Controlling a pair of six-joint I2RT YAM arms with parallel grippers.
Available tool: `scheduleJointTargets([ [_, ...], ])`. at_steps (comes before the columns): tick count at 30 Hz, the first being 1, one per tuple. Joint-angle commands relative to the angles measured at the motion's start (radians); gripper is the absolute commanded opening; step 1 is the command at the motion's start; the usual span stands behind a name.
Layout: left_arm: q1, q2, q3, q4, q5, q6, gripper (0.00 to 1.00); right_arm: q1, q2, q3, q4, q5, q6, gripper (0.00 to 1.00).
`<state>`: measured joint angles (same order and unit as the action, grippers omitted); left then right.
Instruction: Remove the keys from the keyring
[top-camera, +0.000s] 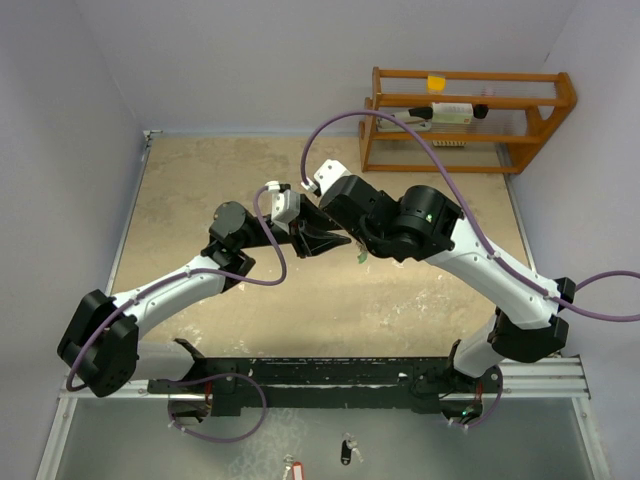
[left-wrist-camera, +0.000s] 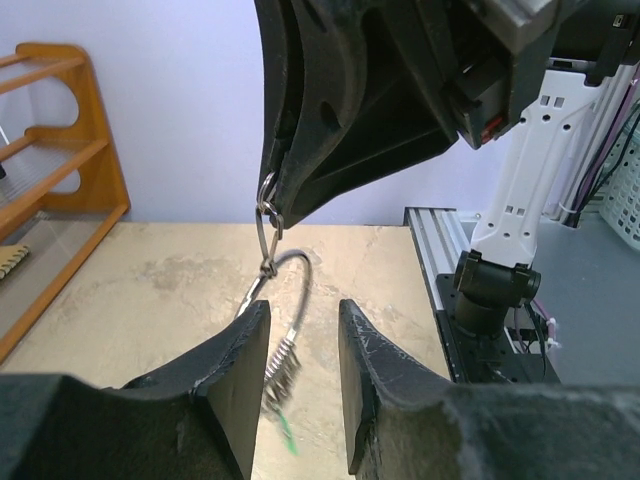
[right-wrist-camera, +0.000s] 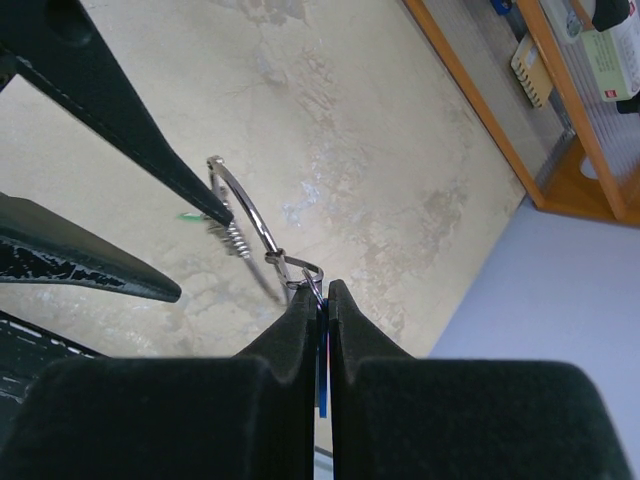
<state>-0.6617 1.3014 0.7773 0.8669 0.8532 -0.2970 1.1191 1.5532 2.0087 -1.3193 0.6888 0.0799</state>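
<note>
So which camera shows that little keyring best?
Right wrist: the keyring is sharp, its wire loops pinched by the right gripper. Left wrist shows it hanging, partly blurred. The top view shows almost nothing of it.

Thin silver wire keyring (right-wrist-camera: 272, 255): one large loop linked to few small rings, suspended in air near scene centre, hanging downward. Topmost small ring pinched between closed fingertips of right gripper (right-wrist-camera: 318, 296). Large loop hangs below small rings, swung toward left. Small silver coiled piece (right-wrist-camera: 232, 240) threaded on loop's lower end. Green plastic-headed key (right-wrist-camera: 188, 216) dangles lowest, just beside coil, tiny and blurred. Blue plastic-headed key (right-wrist-camera: 322, 372): only narrow blue strip shows in slit between right fingers, rest hidden
</note>
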Motion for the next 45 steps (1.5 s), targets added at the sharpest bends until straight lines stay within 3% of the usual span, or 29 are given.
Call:
scheduleJointTargets([
  [1, 0.001, 0.020, 0.036, 0.113, 0.018, -0.007, 0.32, 0.009, -0.017, 0.011, 0.023, 0.005, 0.003, 0.00],
  [23, 0.001, 0.113, 0.093, 0.254, 0.023, -0.087, 0.32, 0.028, -0.022, -0.003, 0.041, -0.006, -0.007, 0.00],
  [45, 0.001, 0.223, 0.087, 0.582, 0.103, -0.357, 0.31, 0.047, -0.016, -0.001, 0.052, 0.014, -0.015, 0.00],
])
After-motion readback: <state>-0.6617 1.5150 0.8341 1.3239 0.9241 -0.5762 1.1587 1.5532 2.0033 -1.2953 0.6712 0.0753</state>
